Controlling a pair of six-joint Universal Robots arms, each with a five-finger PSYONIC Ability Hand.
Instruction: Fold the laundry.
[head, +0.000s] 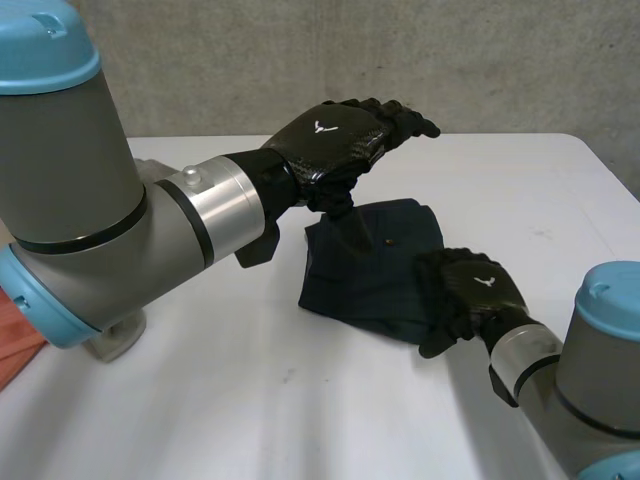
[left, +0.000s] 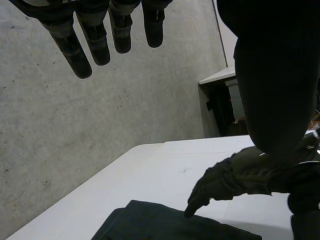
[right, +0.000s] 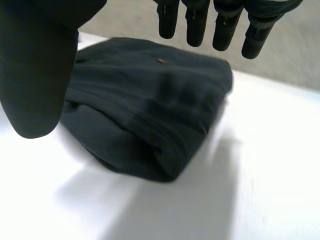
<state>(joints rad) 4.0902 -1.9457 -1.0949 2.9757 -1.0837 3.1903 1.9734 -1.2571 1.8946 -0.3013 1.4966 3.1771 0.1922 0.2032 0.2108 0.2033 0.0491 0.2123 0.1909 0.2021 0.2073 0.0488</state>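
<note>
Dark navy garment (head: 365, 265) sits folded into a chunky bundle about mid-table on the white table (head: 250, 400), with a tiny brown speck (right: 161, 61) on its top layer. The left hand (head: 335, 140) hangs in the air over the bundle's far-left end, fingers (left: 97, 42) straight and a bit apart, holding nothing. The right hand (head: 475, 290) is down at the near-right corner, fingers (right: 222, 30) straight and spread, thumb well off to the side. In the left wrist view, one of the right hand's fingertips touches the cloth. Grey concrete wall (head: 300, 60) behind.
</note>
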